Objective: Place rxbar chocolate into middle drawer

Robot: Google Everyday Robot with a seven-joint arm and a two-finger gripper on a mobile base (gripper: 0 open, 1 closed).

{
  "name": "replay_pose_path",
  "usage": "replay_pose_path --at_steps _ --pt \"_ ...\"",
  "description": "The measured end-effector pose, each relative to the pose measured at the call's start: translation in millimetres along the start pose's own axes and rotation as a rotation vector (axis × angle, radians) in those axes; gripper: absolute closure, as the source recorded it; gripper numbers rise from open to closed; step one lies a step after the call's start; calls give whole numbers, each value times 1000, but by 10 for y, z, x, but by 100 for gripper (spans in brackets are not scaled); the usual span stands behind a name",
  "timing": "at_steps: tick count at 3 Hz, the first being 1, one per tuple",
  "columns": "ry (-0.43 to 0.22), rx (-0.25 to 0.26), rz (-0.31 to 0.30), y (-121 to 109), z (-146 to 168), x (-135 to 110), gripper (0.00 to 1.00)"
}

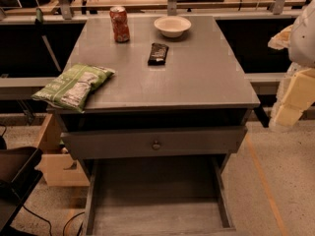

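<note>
The rxbar chocolate [158, 53], a small black-wrapped bar, lies flat on the grey cabinet top [197, 77], a little behind its middle. The middle drawer [157, 205] is pulled out wide at the bottom of the view, its bare grey floor showing with nothing in it. My gripper [289, 104] shows as pale blocky parts at the right edge, beside the cabinet's right side. It is far from the bar and nothing shows in it.
A red soda can [119, 23] and a white bowl [172, 25] stand at the back of the top. A green chip bag [74, 86] overhangs the front left corner. A drawer front with a round knob [156, 144] sits above the open drawer.
</note>
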State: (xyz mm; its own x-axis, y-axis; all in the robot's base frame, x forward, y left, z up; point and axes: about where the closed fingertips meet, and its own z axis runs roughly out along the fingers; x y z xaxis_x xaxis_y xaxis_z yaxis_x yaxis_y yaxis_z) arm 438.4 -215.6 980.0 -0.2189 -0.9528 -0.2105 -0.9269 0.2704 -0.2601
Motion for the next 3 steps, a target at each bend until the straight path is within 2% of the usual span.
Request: replay_pose_path --at_steps 1,2,3 --pt "0 0 0 0 0 0 0" --pt "-118 22 54 -350 129 -150 0" --pt "-293 54 151 -913 327 -412 0"
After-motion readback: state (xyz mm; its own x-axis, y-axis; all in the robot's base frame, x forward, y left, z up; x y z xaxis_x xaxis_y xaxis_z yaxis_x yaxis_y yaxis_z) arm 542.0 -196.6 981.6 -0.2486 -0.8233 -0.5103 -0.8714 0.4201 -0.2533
